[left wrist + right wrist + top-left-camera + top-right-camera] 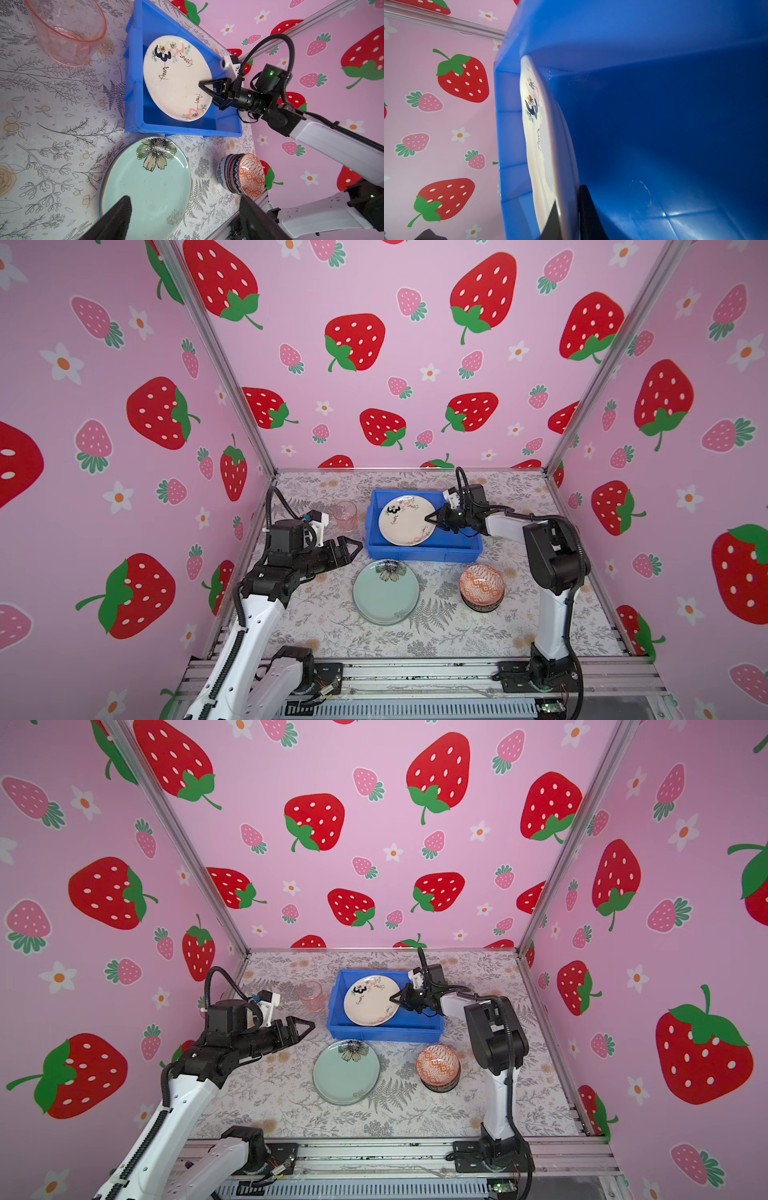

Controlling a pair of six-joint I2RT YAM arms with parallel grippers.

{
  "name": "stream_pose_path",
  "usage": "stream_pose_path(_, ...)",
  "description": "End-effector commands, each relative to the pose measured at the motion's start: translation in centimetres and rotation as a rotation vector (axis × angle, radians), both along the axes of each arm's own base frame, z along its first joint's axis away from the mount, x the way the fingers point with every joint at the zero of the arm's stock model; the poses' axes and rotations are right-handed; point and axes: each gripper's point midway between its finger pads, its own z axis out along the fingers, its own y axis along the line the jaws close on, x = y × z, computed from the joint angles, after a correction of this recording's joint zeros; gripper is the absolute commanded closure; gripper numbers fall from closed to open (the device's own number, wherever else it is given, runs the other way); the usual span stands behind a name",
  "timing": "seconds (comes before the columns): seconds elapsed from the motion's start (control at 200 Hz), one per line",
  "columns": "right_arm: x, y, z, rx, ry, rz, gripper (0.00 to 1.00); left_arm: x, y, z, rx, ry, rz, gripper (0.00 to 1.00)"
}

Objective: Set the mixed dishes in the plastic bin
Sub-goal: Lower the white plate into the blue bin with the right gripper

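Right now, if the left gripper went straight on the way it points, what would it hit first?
Probably the mint-green round plate with the flower, dead ahead of the left gripper; if it clears that, the blue plastic bin's near wall. Depth is unclear.

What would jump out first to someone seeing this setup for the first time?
The pink walls covered in big red strawberries, all around the table. Next, the bright blue bin at the back middle, where the right gripper pinches the rim of a white plate inside it.
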Motion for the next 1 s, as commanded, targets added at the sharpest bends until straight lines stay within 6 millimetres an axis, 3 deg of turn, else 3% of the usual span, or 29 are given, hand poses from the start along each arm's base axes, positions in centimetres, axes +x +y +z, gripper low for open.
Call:
stream_pose_path(0.0, 1.8, 1.2, 3.7, 0.090, -0.102, 0.018, 0.93, 0.2, -0.1, 0.2, -0.003, -0.023, -0.015, 0.16)
stream_pose_path(0.655, 1.1, 2.7, 1.5, 0.087, -0.061, 0.046, 0.91, 0.3, -0.1, -0.3, -0.006, -0.014, -0.011, 0.16)
stream_pose_path(0.996, 0.2, 3.4, 0.4, 0.077, -0.043, 0.064, 0.85, 0.1, -0.1, -0.4, -0.013, -0.011, -0.010, 0.16)
